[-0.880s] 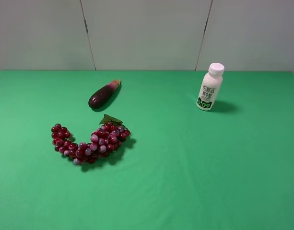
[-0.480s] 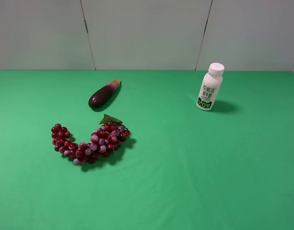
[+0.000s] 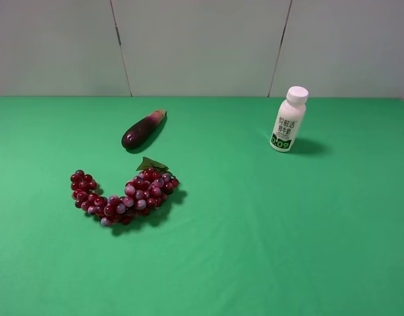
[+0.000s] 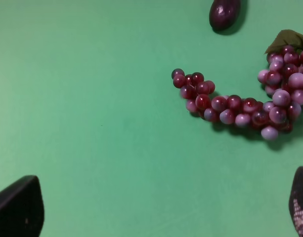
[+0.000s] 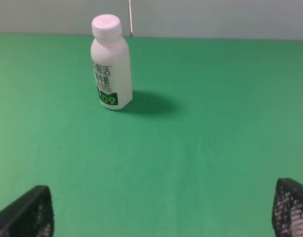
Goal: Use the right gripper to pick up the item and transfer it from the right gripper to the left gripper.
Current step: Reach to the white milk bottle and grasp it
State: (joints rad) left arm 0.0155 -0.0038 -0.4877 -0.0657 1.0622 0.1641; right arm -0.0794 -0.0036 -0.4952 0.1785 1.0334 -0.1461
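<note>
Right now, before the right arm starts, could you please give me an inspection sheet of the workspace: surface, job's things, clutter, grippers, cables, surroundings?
Surface: green cloth, smooth.
Job's things: white drink bottle, upright, cap on, far right, not gripped.
Clutter: eggplant far left; red grape bunch nearer, apart from it.
Grippers: left gripper open, over the cloth beside the grapes; right gripper open, facing the bottle; both hold nothing.
Cables: nothing seen.
Surroundings: pale wall panels behind.

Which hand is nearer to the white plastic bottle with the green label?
Right. The right hand, open, faces the white plastic bottle standing ahead of it; the left hand sees only red grapes and a purple eggplant.
</note>
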